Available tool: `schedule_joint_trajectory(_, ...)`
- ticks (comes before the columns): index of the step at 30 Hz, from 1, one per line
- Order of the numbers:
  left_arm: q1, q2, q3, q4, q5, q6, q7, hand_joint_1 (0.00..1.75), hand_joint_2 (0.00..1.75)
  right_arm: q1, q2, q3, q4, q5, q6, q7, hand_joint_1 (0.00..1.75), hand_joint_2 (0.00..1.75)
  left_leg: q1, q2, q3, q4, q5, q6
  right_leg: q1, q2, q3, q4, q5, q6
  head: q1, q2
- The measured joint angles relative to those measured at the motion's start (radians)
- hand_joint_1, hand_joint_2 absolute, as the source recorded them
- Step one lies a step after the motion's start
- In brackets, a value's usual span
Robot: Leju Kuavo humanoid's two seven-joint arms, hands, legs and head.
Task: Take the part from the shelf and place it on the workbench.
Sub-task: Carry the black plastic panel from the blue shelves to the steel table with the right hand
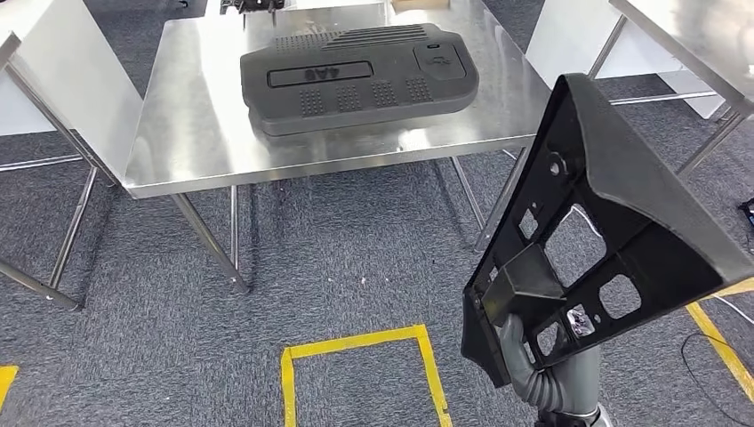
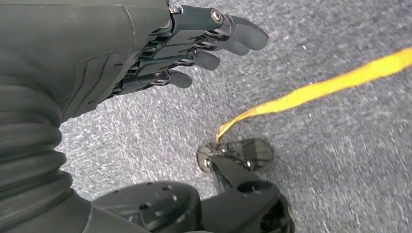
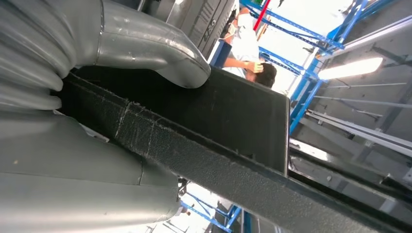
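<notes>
One part is being carried, a black ribbed frame with cutouts, gripped at its lower end by the right hand and standing tilted up above it. Hand is closing around the frame's edge; right wrist view is showing the thumb pressing on the flat black face. Steel surface is sitting ahead and to the left of that hand, well apart, already carrying a dark moulded cover. Left hand is hanging over the carpet, fingers loosely curled, holding nothing; probably relaxed, though motion blur is making that hard to judge.

Step in hand looks like the carry to the surface. Doing it well: keeping the grip firm, closing in before lowering, aiming for bare steel beside the cover, setting it flat before releasing.

Head view is giving layout and clearance; right wrist view is giving the contact itself, plus a person and blue racking behind.
</notes>
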Motion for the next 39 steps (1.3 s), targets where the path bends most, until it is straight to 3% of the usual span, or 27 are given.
schedule_joint_trajectory(2, -0.002, 0.000, 0.000, 0.000, 0.000, 0.000, 0.000, 0.00, 1.75, 0.001, 0.000, 0.000, 0.000, 0.000, 0.000, 0.000, 1.75, 1.75, 0.001, 0.014, 0.001, -0.008, 0.008, 0.015, 0.001, -0.022, -0.021, 0.033, -0.018, 0.005, 0.002, 0.000)
schedule_joint_trajectory(5, -0.001, 0.000, 0.000, 0.000, 0.000, 0.000, 0.000, 0.00, 1.75, 0.001, 0.000, 0.000, 0.000, 0.000, 0.000, 0.000, 1.75, 1.75, -0.002, 0.038, -0.001, -0.011, 0.010, 0.026, 0.005, -0.066, -0.111, 0.212, -0.095, -0.004, 0.007, 0.000)
schedule_joint_trajectory(7, -0.001, 0.000, 0.000, 0.000, 0.000, 0.000, 0.001, 0.00, 1.75, 0.002, 0.000, 0.000, 0.000, 0.001, 0.000, 0.000, 1.75, 1.75, -0.005, 0.055, -0.002, -0.010, 0.008, 0.027, 0.006, -0.072, -0.145, 0.283, -0.113, 0.001, 0.007, 0.000)
schedule_joint_trajectory(8, -0.001, 0.000, 0.000, 0.000, 0.000, 0.000, 0.001, 0.00, 1.75, 0.002, 0.000, 0.000, 0.000, 0.001, 0.000, 0.000, 1.75, 1.75, -0.005, 0.062, -0.002, -0.010, 0.008, 0.027, 0.006, -0.074, -0.132, 0.261, -0.100, 0.007, 0.007, 0.000)
schedule_joint_trajectory(10, -0.002, -0.001, 0.000, 0.000, 0.002, 0.000, -0.001, 0.00, 1.75, 0.002, 0.000, 0.000, 0.000, 0.002, -0.001, 0.000, 1.75, 1.75, -0.006, 0.073, 0.000, -0.010, 0.006, 0.025, 0.007, -0.091, -0.059, 0.126, -0.054, 0.017, 0.008, 0.000)
schedule_joint_trajectory(12, -0.002, -0.001, 0.000, 0.000, 0.003, 0.000, -0.006, 0.00, 1.75, 0.002, 0.000, 0.000, 0.000, 0.008, -0.003, -0.001, 1.75, 1.75, -0.011, 0.080, 0.001, -0.009, 0.003, 0.018, 0.012, -0.109, 0.004, 0.015, -0.022, 0.013, 0.007, 0.000)
schedule_joint_trajectory(13, -0.003, -0.001, 0.000, 0.000, 0.004, 0.000, -0.009, 0.00, 1.75, 0.003, 0.000, 0.000, 0.000, 0.014, -0.005, -0.003, 1.75, 1.75, -0.015, 0.082, 0.001, -0.008, 0.000, 0.017, 0.014, -0.111, 0.017, -0.006, -0.015, 0.009, 0.006, 0.000)
schedule_joint_trajectory(17, -0.003, -0.001, 0.000, 0.000, 0.004, -0.001, -0.011, 0.00, 1.75, 0.003, 0.000, 0.000, 0.000, 0.036, -0.011, -0.007, 1.75, 1.75, -0.017, 0.085, 0.006, -0.010, 0.000, 0.031, 0.015, -0.105, 0.020, -0.009, -0.008, 0.007, 0.006, 0.000)
schedule_joint_trajectory(26, -0.003, -0.001, -0.005, 0.000, 0.003, -0.020, 0.010, 0.00, 1.75, 0.000, 0.000, 0.008, 0.000, 0.055, -0.011, -0.007, 1.75, 1.75, -0.013, 0.084, 0.010, -0.020, 0.005, 0.009, 0.018, -0.105, 0.019, -0.007, -0.011, 0.003, 0.006, 0.000)
schedule_joint_trajectory(39, -0.003, -0.001, -0.011, 0.000, 0.003, -0.032, 0.017, 0.00, 1.75, -0.005, -0.001, 0.016, 0.003, 0.067, -0.011, -0.007, 1.75, 1.75, -0.024, 0.084, 0.010, -0.020, 0.005, 0.009, 0.009, -0.105, 0.020, -0.007, -0.010, 0.004, 0.006, 0.000)
